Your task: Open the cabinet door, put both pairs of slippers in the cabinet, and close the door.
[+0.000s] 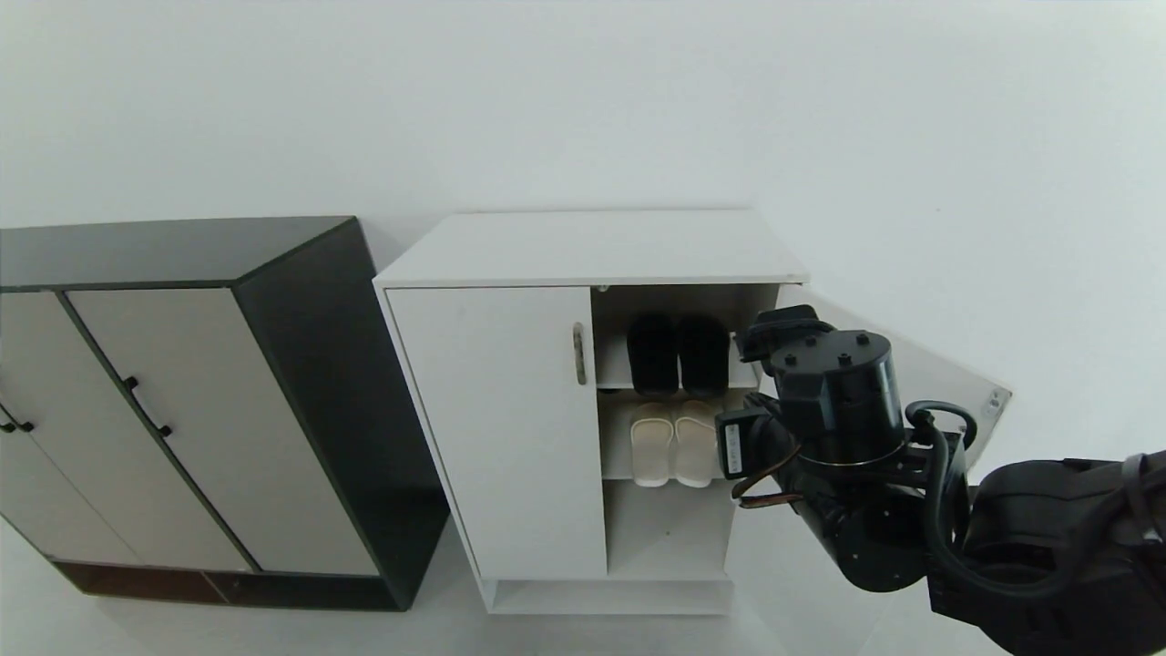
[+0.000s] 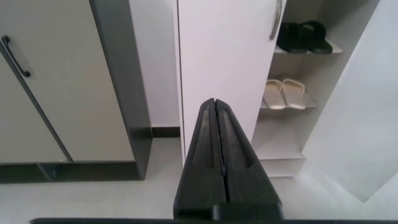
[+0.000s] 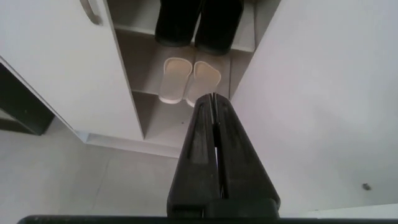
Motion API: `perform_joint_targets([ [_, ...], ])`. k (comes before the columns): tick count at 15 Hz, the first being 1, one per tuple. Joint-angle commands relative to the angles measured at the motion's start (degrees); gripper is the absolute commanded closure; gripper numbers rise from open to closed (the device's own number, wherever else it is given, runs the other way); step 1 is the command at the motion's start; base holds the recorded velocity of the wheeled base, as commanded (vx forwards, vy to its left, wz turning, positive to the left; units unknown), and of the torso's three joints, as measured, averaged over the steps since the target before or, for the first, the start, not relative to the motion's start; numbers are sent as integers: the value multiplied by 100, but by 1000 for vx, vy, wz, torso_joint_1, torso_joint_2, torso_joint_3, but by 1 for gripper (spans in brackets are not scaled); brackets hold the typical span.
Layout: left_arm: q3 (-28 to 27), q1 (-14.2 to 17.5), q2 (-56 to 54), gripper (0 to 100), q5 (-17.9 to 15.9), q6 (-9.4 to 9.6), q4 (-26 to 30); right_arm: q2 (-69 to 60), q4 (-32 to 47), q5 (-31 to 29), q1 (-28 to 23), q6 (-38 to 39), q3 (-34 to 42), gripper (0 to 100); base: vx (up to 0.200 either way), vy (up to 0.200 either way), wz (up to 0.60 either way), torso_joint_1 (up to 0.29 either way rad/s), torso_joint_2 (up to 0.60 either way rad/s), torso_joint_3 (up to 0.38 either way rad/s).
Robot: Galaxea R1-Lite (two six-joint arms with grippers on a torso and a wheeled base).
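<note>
**Black slide slippers [image 1: 679, 353] and cream slide slippers [image 1: 674, 444] sat shelved in the white wooden cabinet [image 1: 592, 246], its right door [image 1: 920, 364] open.**
Each pair lay side by side, long axes front-to-back; the wrist views showed the left end effector [image 2: 214, 102] and right end effector [image 3: 215, 99] clenched, empty.

Two cabinets: one white cabinet [image 1: 583, 246], one dark cabinet [image 1: 319, 410] beside it. Inside the white cabinet, two black slippers [image 1: 654, 355] and two cream slippers [image 1: 652, 446].

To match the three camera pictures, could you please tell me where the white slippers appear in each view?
Head view: white slippers on the middle shelf, right of the closed door.
Left wrist view: white slippers on that shelf, beyond the closed door.
Right wrist view: white slippers just beyond the right gripper.
Shared landmark: black slippers one shelf above.
</note>
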Motion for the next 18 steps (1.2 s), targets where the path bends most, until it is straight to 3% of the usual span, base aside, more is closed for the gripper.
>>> perform_joint_targets([
  [1,0,-2,9,100,0,-4,-1,25,-3,-1,-1,-1,-1,100,0,0,0,193,-500,-315],
  [13,0,-2,9,100,-17,4,-1,42,-12,-1,-71,-10,25,100,0,0,0,238,-551,-319],
  [18,0,-2,9,100,-17,4,-1,42,-21,-1,-106,-63,25,100,0,0,0,45,-106,-58],
])
